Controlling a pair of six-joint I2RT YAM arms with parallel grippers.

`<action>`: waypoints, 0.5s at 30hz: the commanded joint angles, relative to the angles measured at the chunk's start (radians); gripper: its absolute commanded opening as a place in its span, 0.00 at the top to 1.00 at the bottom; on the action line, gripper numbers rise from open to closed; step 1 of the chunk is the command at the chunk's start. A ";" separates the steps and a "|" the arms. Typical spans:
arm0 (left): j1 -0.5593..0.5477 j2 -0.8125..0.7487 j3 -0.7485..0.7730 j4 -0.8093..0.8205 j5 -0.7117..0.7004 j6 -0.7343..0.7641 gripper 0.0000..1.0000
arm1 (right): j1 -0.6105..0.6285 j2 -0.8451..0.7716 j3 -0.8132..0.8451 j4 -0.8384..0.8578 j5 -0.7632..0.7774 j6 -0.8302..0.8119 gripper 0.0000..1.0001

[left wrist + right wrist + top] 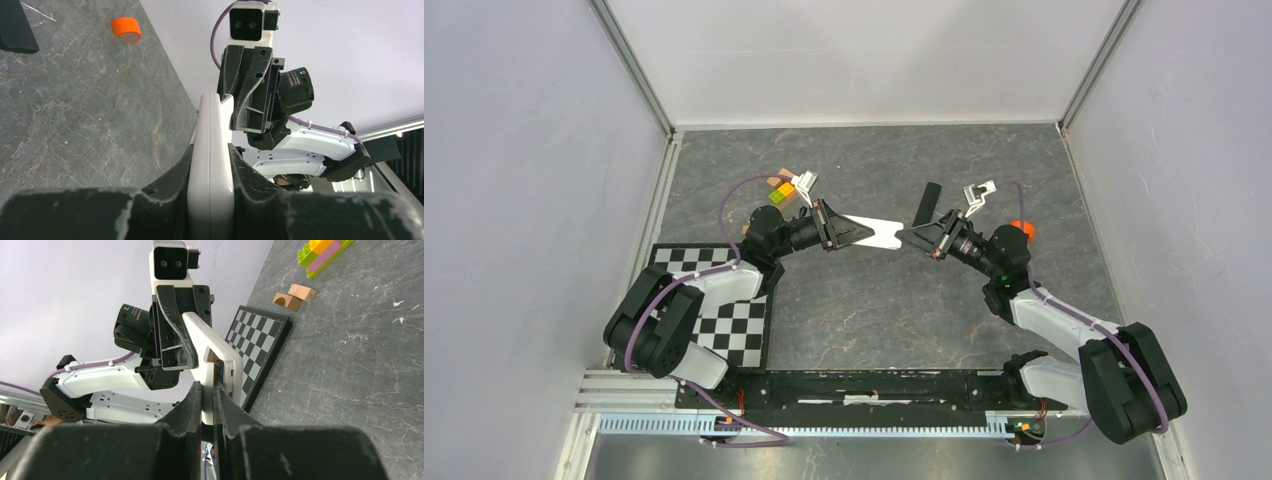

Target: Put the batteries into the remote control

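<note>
The white remote control (876,232) hangs above the table between the two arms. My left gripper (210,150) is shut on its near end, one finger flat on each face. My right gripper (208,388) is at the other end, its jaws nearly shut with a thin white edge of the remote control (207,337) between them. The remote's back shows an open recess beside my right finger. A dark blue sliver (219,373) sits in it, perhaps one of the batteries. No other battery is in view.
A slim black bar (927,203) lies behind the grippers. An orange cap (1022,228) sits by the right arm. Coloured blocks (782,192) and small wooden pieces (295,294) lie at the back left. A checkerboard (724,320) covers the near left, and walls close three sides.
</note>
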 commanded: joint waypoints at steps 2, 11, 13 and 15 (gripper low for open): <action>-0.033 -0.031 0.040 0.176 0.032 -0.070 0.98 | 0.008 0.003 0.035 -0.190 0.029 -0.113 0.97; -0.029 -0.077 0.022 0.103 -0.023 -0.048 0.98 | 0.009 -0.064 0.100 -0.402 0.109 -0.250 0.80; -0.029 -0.087 0.019 0.082 -0.032 -0.036 0.98 | 0.008 -0.077 0.109 -0.426 0.119 -0.268 0.77; -0.026 -0.092 0.016 0.068 -0.037 -0.032 0.98 | 0.008 -0.087 0.117 -0.451 0.130 -0.282 0.74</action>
